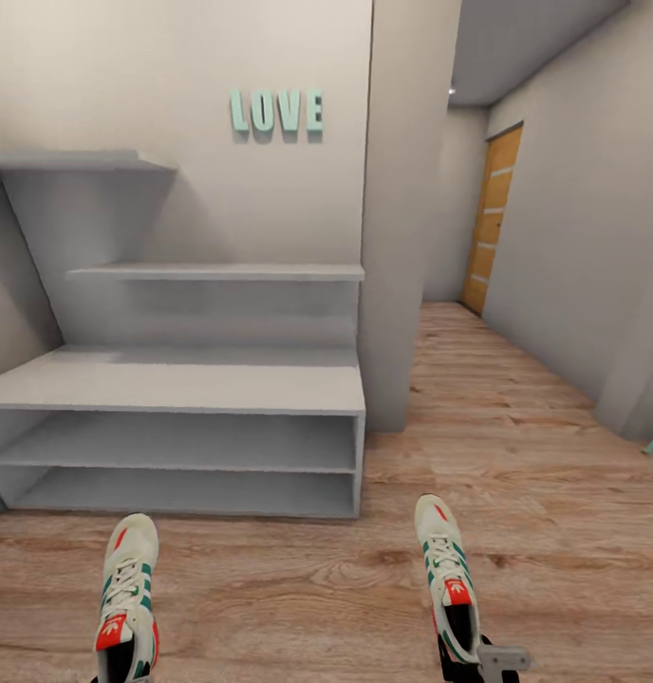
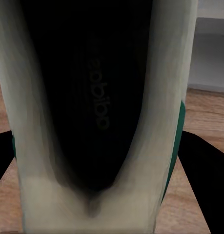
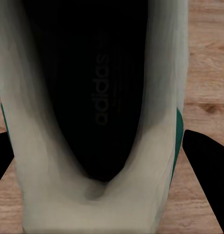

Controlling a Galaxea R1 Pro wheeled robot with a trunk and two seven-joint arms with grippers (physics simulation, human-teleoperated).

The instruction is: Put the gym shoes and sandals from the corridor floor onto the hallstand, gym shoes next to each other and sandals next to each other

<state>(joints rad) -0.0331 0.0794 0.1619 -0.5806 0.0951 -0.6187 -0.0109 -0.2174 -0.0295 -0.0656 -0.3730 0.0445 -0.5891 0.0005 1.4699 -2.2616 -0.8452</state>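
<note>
The light-grey hallstand point(image 1: 175, 384) stands ahead on the left, with a bench top and two shallow shelves below. Two cream gym shoes with green stripes point toward it. The left shoe point(image 1: 127, 598) fills the left wrist view point(image 2: 99, 107), and my left gripper point(image 2: 104, 156) is shut on its heel with a black finger point(image 2: 204, 165) on each side. The right shoe point(image 1: 447, 574) is held the same way point(image 3: 102, 97) by my right gripper point(image 3: 104, 158), whose grey body point(image 1: 493, 659) shows under the heel. The two sandals are out of view.
Wood-plank corridor floor point(image 1: 516, 455) runs ahead on the right to an orange door point(image 1: 493, 223). A wall pillar point(image 1: 402, 237) stands at the hallstand's right end. Staggered wall shelves point(image 1: 222, 272) and teal LOVE letters point(image 1: 276, 111) hang above the bench.
</note>
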